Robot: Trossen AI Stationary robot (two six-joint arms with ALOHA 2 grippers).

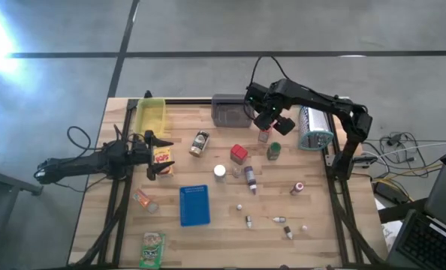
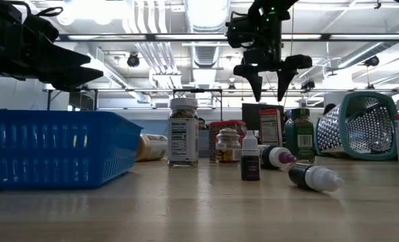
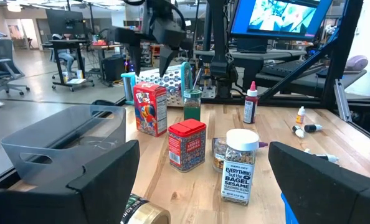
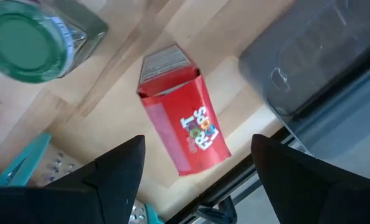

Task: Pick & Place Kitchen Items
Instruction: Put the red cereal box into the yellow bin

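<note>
Over the counter's (image 1: 208, 232) left side we see the left pincer (image 1: 160, 156) spread wide, holding nothing, above a yellow packet (image 1: 162, 159). Mid-counter we find the blue tray (image 1: 194, 205), a seasoning jar (image 1: 200, 142) and a red tin (image 1: 239, 154). Farther right, our right pincer (image 1: 272, 124) hangs wide and empty above an upright red cereal box (image 4: 186, 134), with a green-lidded jar (image 1: 274, 151) just beside.

Beneath my dark right pincer (image 4: 194, 165) stands a red cereal box (image 4: 185, 127) with multicoloured lettering; beside it a green-capped jar (image 4: 29, 40), all on a pale wood-grain tabletop (image 4: 119, 81).
</note>
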